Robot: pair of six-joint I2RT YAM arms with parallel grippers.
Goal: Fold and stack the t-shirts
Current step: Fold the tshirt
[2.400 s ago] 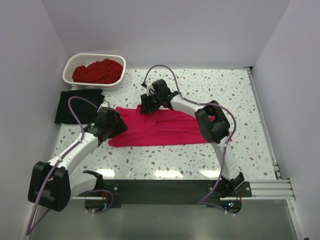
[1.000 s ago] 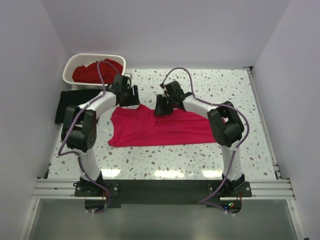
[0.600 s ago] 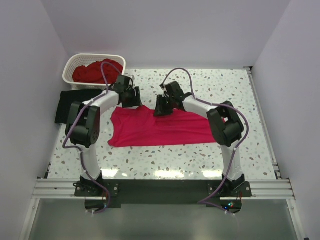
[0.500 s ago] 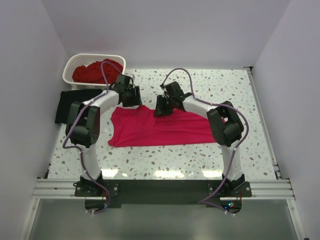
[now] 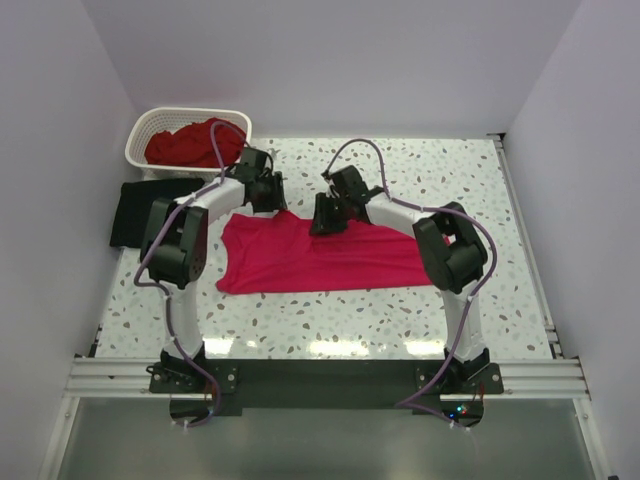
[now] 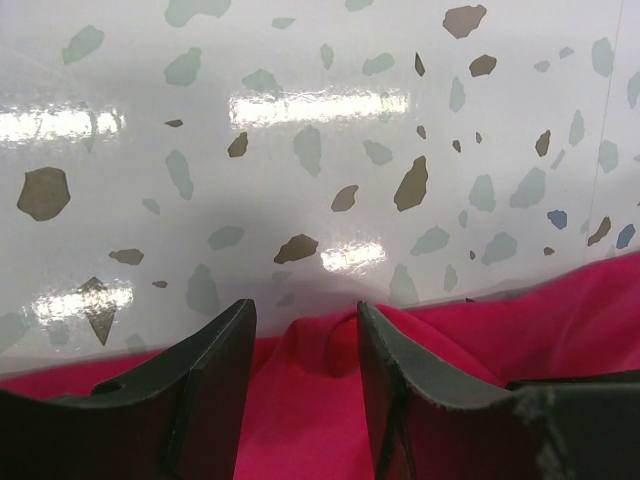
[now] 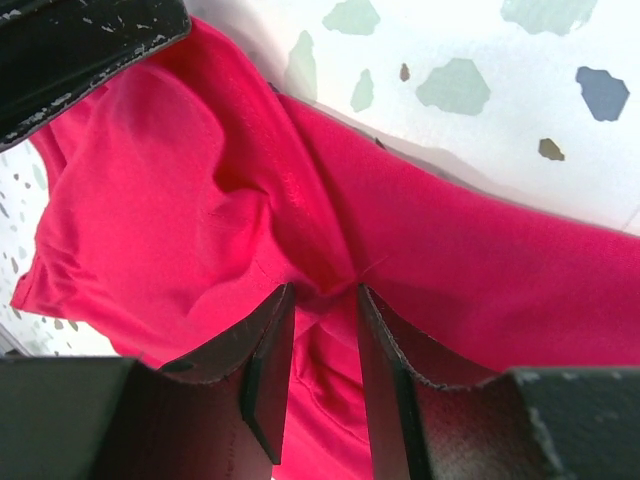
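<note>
Because the pink shirt point(image 5: 320, 262) lies flat on the tabletop point(image 5: 400, 320) with its long axis running left to right, the coming fold turns on its far edge, where both arms meet it. The right end effector point(image 7: 318, 330) sits near the middle of that edge. Its jaws are drawn close on a ridge of cloth, and creases run into the pinch. The left end effector point(image 6: 305, 350) sits on the far edge, well in from the left corner, jaws apart astride a small raised pucker of the hem, with bare tabletop just beyond. It does not look clamped yet. From both, the body of the shirt stretches toward the bases, so a fold would likely carry the far edge nearward. The left arm is nearer to the black shirt point(image 5: 150, 212), just left of the pink one, and to the dark red shirt point(image 5: 190, 145) heaped in the basket point(image 5: 180, 172) beyond.
</note>
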